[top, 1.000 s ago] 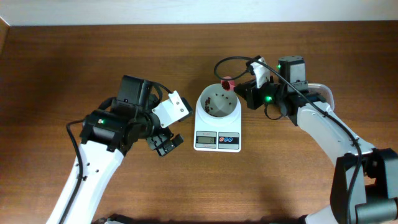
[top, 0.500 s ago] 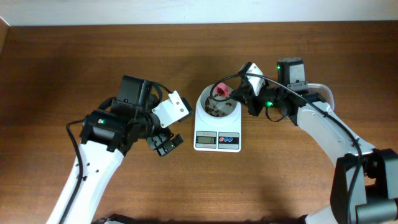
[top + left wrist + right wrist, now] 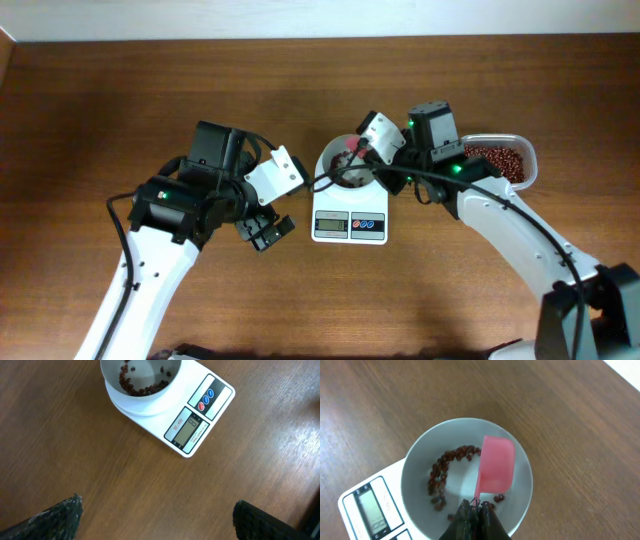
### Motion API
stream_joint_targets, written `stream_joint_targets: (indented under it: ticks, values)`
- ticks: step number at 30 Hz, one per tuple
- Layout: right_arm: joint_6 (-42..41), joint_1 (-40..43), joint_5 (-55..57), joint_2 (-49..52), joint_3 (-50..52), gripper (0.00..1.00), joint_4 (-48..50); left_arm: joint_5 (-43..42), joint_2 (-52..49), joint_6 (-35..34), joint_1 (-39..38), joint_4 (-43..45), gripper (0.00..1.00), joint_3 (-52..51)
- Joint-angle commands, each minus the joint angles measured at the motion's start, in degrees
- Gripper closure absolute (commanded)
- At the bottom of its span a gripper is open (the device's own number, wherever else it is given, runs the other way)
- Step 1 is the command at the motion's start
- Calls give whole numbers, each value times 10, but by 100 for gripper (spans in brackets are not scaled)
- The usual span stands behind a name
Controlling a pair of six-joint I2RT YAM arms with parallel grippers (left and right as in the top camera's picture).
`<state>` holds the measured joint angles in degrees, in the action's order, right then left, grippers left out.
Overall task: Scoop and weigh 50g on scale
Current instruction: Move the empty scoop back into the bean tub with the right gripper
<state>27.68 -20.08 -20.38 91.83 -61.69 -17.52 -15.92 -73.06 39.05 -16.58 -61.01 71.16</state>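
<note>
Evidently I am partway through: my right pincer (image 3: 475, 510) is clamped shut on the handle of the pink scoop (image 3: 495, 467), which hangs over the white bowl (image 3: 517, 505) of the scale (image 3: 349, 218). The scoop shows only bare pink, so I judge that its load is already tipped out. The beans (image 3: 442, 467) in the bowl make a thin, curved scatter, with much of the bottom bare, and that looks well short of the target to me. I cannot read the display (image 3: 189, 429). More trips to the clear tub (image 3: 528, 160), just to the right of the scale and well stocked, seem to be needed. The beans are small, oval, dark red-brown and loose, none stuck together. My left pincer (image 3: 157, 517) gapes wide and empty above the table (image 3: 120, 100), beside the scale.
</note>
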Motion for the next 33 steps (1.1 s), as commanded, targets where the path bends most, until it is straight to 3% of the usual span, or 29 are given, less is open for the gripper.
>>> stream_joint_targets:
  ticks: [1,3,7,11,14,19,25,33]
  values:
    - [4,-1,-5,-85,-5,96,-40,-8,7,9,2,0,1,9]
    - [4,-1,7,-151,-5,96,-97,-8,7,9,2,0,1,9]
    - [3,24,134,-248,-5,96,-220,-8,7,9,2,0,1,9]
    - [-106,127,146,-276,-5,96,-252,-8,7,9,2,0,1,9]
    - [-147,207,147,-262,-5,96,-252,-8,7,9,2,0,1,9]
    - [-147,295,146,-172,-5,96,-252,-8,7,9,2,0,1,9]
    - [-189,296,141,-38,-5,96,-221,-8,7,9,2,0,1,9]
    - [-241,296,41,22,-5,96,-219,-8,7,9,2,0,1,9]
